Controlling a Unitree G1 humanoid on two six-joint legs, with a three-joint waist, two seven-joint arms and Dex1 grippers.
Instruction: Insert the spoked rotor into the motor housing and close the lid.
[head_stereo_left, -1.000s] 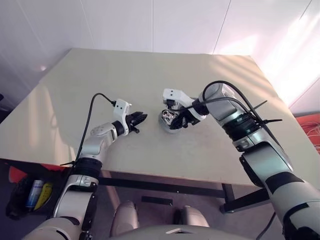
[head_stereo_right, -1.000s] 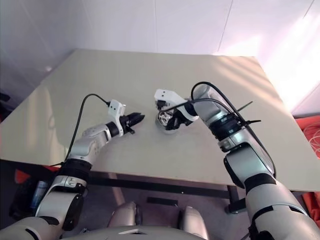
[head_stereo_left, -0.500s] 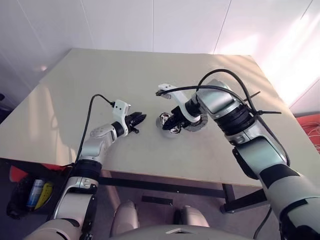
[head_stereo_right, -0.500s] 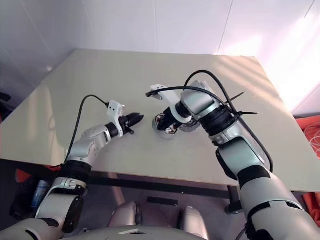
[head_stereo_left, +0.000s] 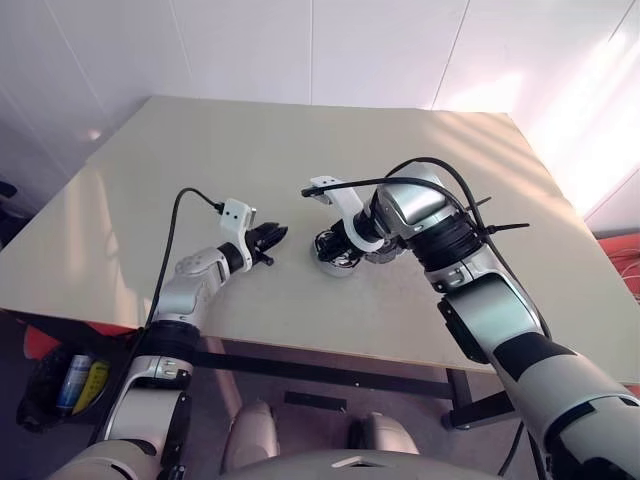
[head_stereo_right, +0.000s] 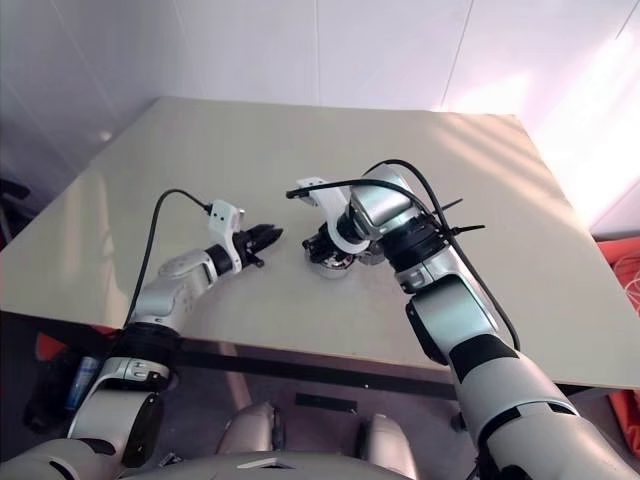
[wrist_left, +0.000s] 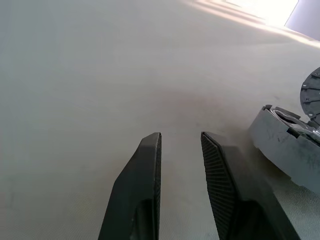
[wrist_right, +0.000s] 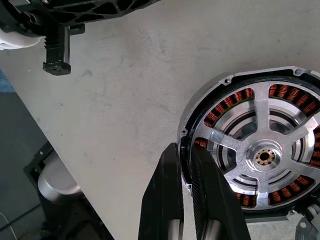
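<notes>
Right wrist view, right end effector (wrist_right: 186, 165) pinching motor housing (wrist_right: 200, 107) rim, spoked rotor (wrist_right: 262, 155) inside

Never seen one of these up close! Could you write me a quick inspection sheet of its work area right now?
Surface: pale table, mostly bare.
Job's things: spoked rotor sits inside the motor housing; lid at its far side.
Clutter: nothing seen.
Grippers: right gripper shut on the housing's rim; left gripper open, holding nothing, beside the housing.
Cables: black cables loop over both arms.
Surroundings: white walls, sunlight on the table's right.
</notes>
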